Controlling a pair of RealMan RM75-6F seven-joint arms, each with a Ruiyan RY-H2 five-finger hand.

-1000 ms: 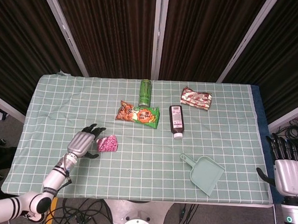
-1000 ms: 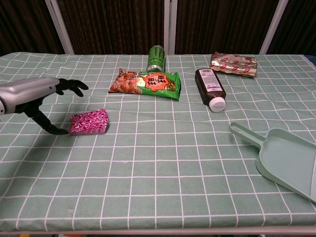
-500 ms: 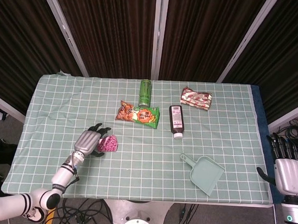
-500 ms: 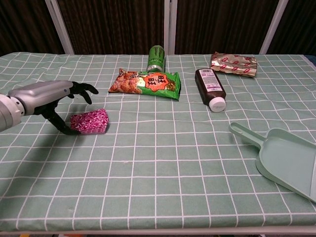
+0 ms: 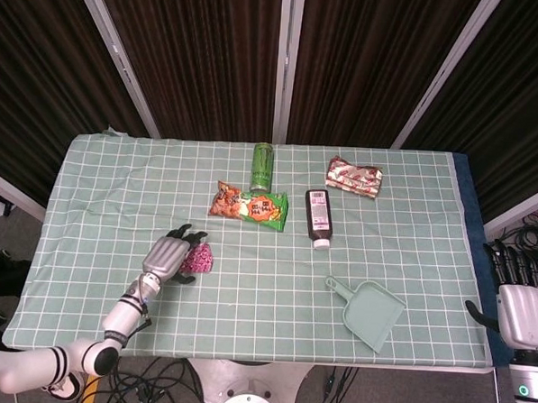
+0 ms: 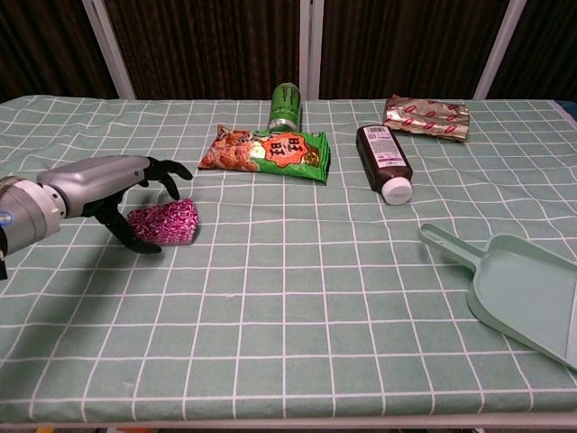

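Note:
A small pink patterned packet [image 5: 198, 259] [image 6: 166, 222] lies on the green checked tablecloth [image 5: 247, 282] near its front left. My left hand [image 5: 170, 255] [image 6: 115, 185] hovers over the packet's left end, fingers spread above it and thumb beside it, holding nothing. My right hand [image 5: 519, 309] hangs off the table's right edge, fingers apart and empty; the chest view does not show it.
A green can [image 5: 263, 166], an orange-green snack bag [image 5: 249, 206], a dark bottle lying flat [image 5: 319, 217] and a foil snack pack [image 5: 353, 177] sit at the back middle. A pale green dustpan [image 5: 369, 313] lies front right.
My left hand has slid right, from beside the pink packet to over its left end. The packet and my right hand have not moved.

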